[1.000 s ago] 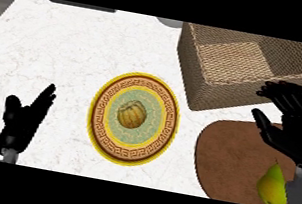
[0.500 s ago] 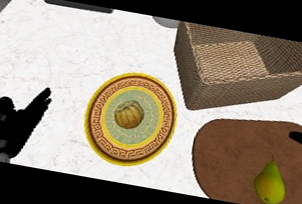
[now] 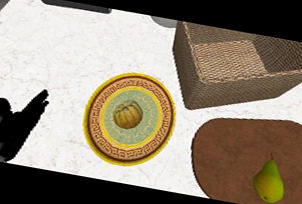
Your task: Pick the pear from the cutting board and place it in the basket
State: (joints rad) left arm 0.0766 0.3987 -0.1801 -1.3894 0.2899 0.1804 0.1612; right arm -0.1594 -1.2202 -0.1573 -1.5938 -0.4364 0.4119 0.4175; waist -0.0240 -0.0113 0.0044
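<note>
A yellow-green pear [image 3: 269, 180] lies on the brown cutting board [image 3: 251, 147] at the lower right, stem pointing away from me. The woven basket [image 3: 241, 66] stands behind the board at the upper right, and I see nothing inside it. My left hand [image 3: 13, 126] rests open at the lower left, fingers up, far from the pear. My right hand does not show in this view.
A yellow-rimmed patterned plate [image 3: 130, 118] holding a small brown ribbed item [image 3: 128, 114] sits in the middle of the white marble counter [image 3: 57, 57], left of the board. Dark objects [image 3: 75, 5] touch the counter's far edge.
My right hand, which hovered over the board and the basket's near side a second ago, has drawn off to the right and out of view. The pear has not moved.
</note>
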